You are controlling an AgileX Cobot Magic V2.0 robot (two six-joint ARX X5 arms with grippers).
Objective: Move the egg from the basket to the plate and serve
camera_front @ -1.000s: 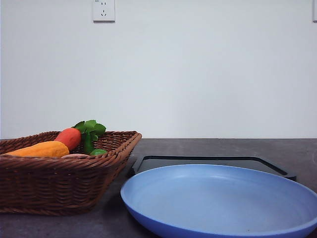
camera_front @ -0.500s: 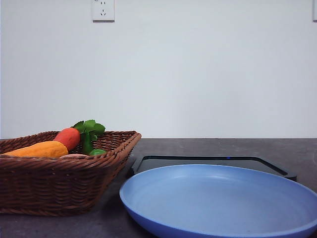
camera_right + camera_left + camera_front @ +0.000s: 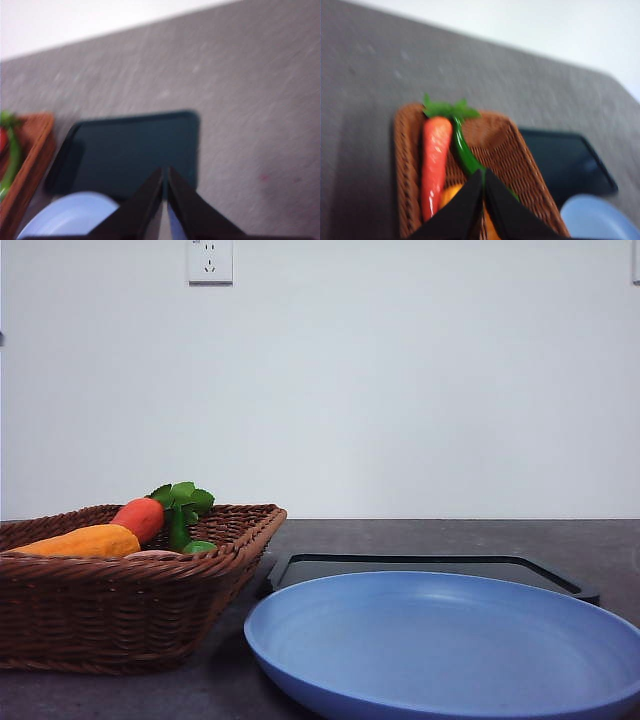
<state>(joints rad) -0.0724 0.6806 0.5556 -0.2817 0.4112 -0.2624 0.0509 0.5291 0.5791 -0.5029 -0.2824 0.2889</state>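
Nearest in the front view: a large round light-blue plate (image 3: 450, 645), bare, resting on a dark grey table (image 3: 440, 535). Just left of it, a brown woven basket (image 3: 120, 615), rim close to the plate's edge though contact cannot be judged. Behind the plate, a flat black tray (image 3: 430, 567). Farther back, a plain white wall with a socket (image 3: 210, 260) high up.

Inside the basket: a long yellow-orange vegetable (image 3: 80, 541), a red-orange carrot (image 3: 140, 517) with green leaves, and a sliver of pinkish-brown just above the near rim, probably the egg (image 3: 150, 554), mostly hidden by the wicker.

From the left wrist camera, blurred: left gripper (image 3: 483, 200) above the basket (image 3: 410, 160), black fingers pressed together with nothing between them, pointing at the carrot (image 3: 435, 160) and a patch of orange. Egg not made out here.

From the right wrist camera, also blurred: right gripper (image 3: 164, 200) closed and empty, above the near edge of the tray (image 3: 130, 150), with the plate (image 3: 70, 217) at the corner.

Step in hand, judged from the blur and position: approach toward the basket, nothing grasped yet. Next move likely calls for opening the left fingers, locating the egg among the vegetables, then lowering around it gently, since smooth and round enough to slip.
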